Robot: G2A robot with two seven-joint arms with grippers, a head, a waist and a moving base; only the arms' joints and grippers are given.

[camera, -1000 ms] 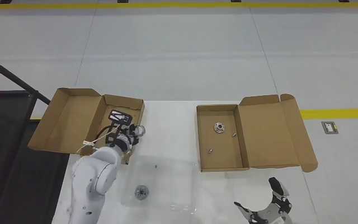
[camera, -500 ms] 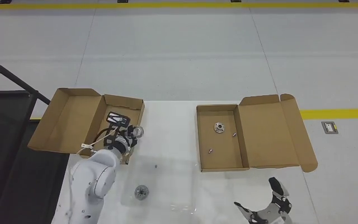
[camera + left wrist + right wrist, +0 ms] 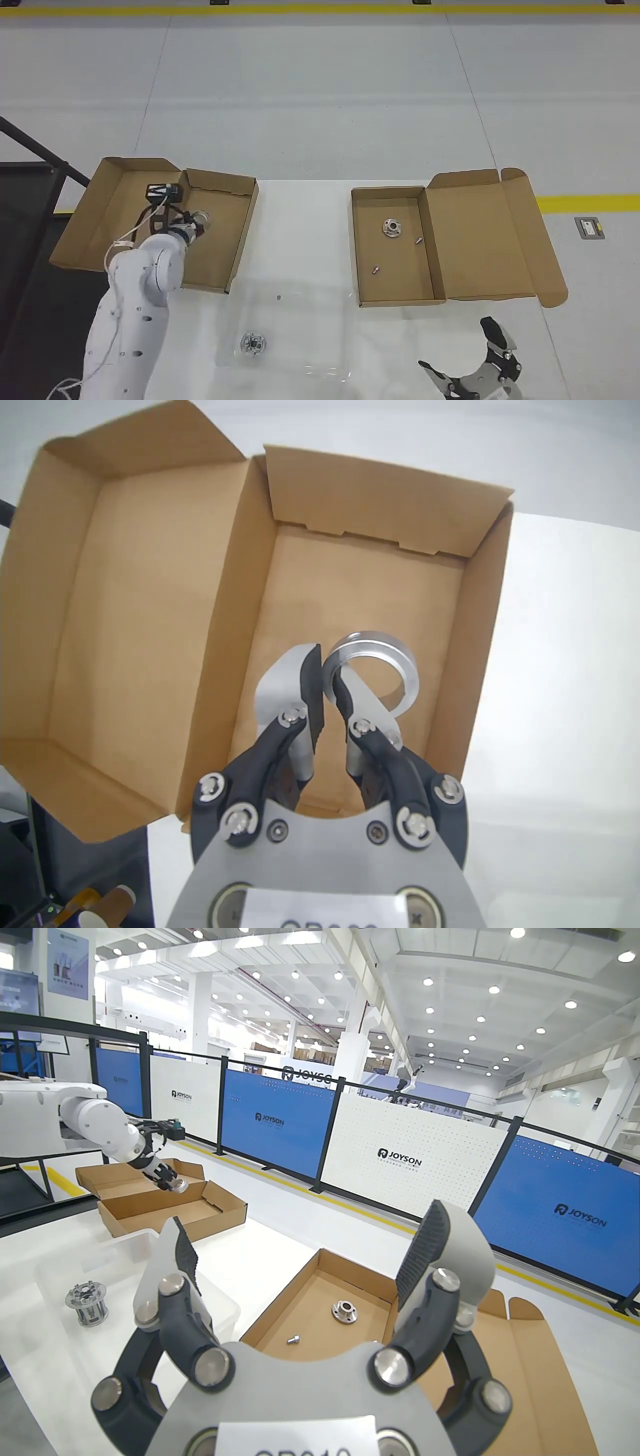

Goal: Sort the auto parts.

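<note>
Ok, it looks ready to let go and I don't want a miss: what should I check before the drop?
1. Silver metal ring clamped in left gripper: ok.
2. Ring over the open brown cardboard box, inside its walls: ok.
3. Box floor beneath the ring bare: ok.
4. Right gripper open and well away from that box: ok.
5. Ring low enough for a gentle drop: no.

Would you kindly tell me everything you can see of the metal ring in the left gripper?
The metal ring is a silvery, short-walled band with a wide open bore and a flat, bright top face. The left gripper pinches its wall between its fingers, one inside the bore, one outside. It is held tilted over the open cardboard box.
</note>
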